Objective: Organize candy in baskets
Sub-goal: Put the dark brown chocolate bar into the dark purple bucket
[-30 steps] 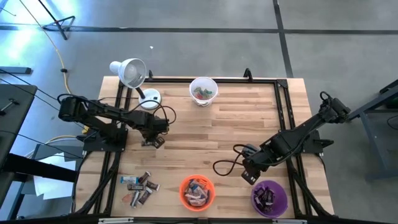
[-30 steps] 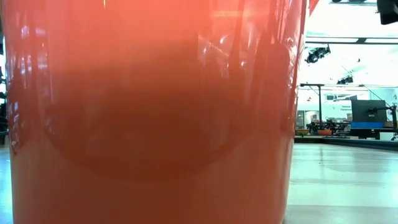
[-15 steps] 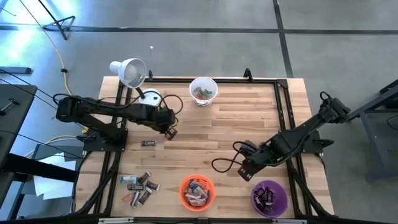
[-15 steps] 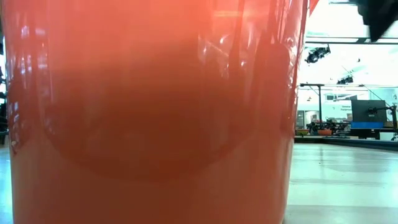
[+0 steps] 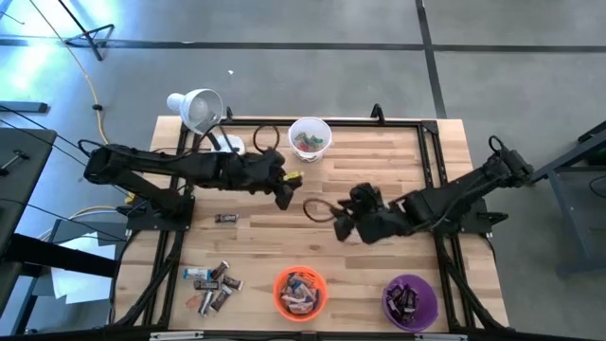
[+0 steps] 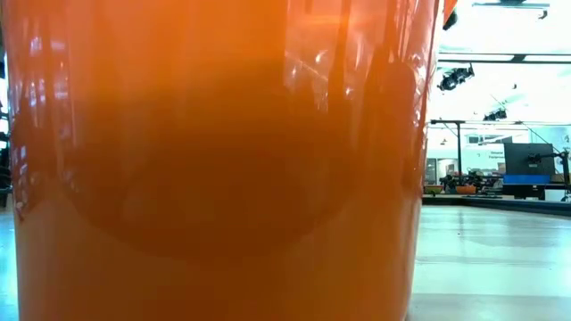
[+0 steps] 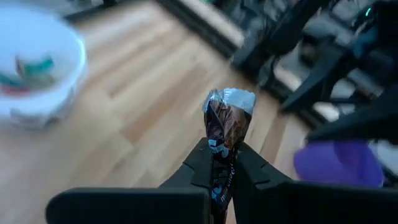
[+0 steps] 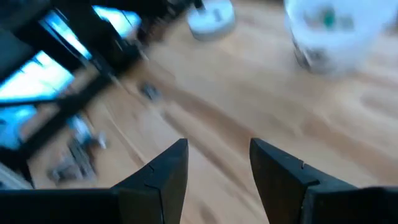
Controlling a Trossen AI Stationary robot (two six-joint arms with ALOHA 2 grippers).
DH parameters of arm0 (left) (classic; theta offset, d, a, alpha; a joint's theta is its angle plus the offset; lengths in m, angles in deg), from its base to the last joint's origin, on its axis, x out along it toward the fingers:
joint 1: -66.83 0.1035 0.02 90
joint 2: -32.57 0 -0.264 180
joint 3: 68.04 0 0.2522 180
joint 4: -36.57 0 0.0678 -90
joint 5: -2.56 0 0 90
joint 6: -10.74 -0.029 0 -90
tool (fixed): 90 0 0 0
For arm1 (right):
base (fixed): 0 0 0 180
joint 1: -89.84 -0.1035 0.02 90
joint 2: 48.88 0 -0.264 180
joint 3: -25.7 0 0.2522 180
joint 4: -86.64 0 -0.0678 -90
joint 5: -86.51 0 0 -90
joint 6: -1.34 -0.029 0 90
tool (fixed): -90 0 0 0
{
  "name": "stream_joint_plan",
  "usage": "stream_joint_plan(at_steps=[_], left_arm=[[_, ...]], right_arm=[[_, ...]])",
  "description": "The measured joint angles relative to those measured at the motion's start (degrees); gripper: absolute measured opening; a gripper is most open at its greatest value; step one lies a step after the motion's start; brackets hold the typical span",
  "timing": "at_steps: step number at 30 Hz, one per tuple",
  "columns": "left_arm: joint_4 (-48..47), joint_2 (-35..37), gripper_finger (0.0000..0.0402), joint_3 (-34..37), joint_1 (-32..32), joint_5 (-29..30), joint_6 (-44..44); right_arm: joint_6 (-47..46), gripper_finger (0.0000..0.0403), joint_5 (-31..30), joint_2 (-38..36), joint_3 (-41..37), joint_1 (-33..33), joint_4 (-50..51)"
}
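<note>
Left gripper [image 5: 284,197]: reached out over the middle of the counter [image 5: 379,161], short of the white basket [image 5: 310,138]; jaws closed on a dark brown candy [image 7: 227,124] with a silvery twisted end, which stands up between the fingers [image 7: 202,165] in the left wrist view.
Right gripper [image 5: 343,225]: above the counter's centre, to the right of the left gripper and apart from it; jaws open, nothing between them in the right wrist view.
White basket: at the far edge of the counter, holding a few coloured pieces.
Orange basket [image 5: 300,292]: at the near edge, middle, filled with wrapped pieces; its wall fills almost all of the low view.
Purple basket [image 5: 409,301]: at the near edge, right of the orange basket, with dark pieces inside.
Loose candy pile [image 5: 212,281]: a cluster of wrapped bars on the counter near its near left corner, left of the orange basket.
Single candy [image 5: 224,218]: lies alone on the counter between the pile and the left arm.
Desk lamp [image 5: 197,111]: white, at the far left corner.
</note>
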Motion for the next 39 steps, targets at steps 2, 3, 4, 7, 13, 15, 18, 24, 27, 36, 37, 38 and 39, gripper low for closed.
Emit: stream_joint_plan(at_steps=[2,3,4,7,13,15,18,24,27,36,37,38,39], left_arm=[[-0.22,0.0,0.0007,-1.95,-0.7,3.27,-0.99],[-0.36,-0.02,0.0007,-2.86,-0.95,4.84,-1.52],[-0.29,-0.04,0.0007,-3.72,-1.14,6.13,-1.91],[-0.08,0.0,0.0007,-5.83,-1.29,9.18,-1.99],[0.81,0.0,0.0007,-7.95,-2.22,13.2,-1.91],[3.02,0.0,0.0007,-7.97,-2.94,13.79,-2.42],[6.38,0.0,0.0007,-8.02,-4.05,14.35,-2.9],[8.91,0.0,0.0007,-8.04,-5.14,15.21,-4.4],[8.56,0.0,0.0007,-8.04,-5.25,15.67,-4.42],[9.56,-0.02,0.0007,-8.04,-5.25,15.59,-4.44],[10.06,-0.13,0.0007,-8.04,-5.25,15.43,-4.45],[10.87,-0.41,0.0007,-8.09,-5.25,15.33,-4.46],[11.42,-0.56,0.0007,-8.1,-5.24,14.99,-4.71]], right_arm=[[5.82,0.0167,-0.57,0.0,0.0,1.87,-7.0],[8.61,0.0167,-0.61,0.0,0.0,2.74,-10.24],[11.42,0.0167,-0.69,0.0,0.0,3.48,-13.57],[19.46,0.0167,-0.74,0.0,0.0,5.32,-21.96],[28.83,0.0167,2.33,0.0,0.0,8.25,-31.95],[30.03,0.0167,3.7,0.0,0.0,9.29,-32.12],[30.2,0.0167,5.11,0.0,0.0,10.54,-32.11],[31.05,0.0167,6.99,0.0,0.0,12.42,-32.99],[33.0,0.0167,9.5,0.0,0.0,12.91,-36.1],[34.27,0.0181,12.94,0.0,0.0,14.41,-39.01],[34.25,0.0183,13.56,0.0,0.0,14.68,-39.03],[34.25,0.0185,14.17,0.0,0.0,14.97,-39.03],[34.26,0.0188,14.65,0.0,0.0,15.24,-39.01]])
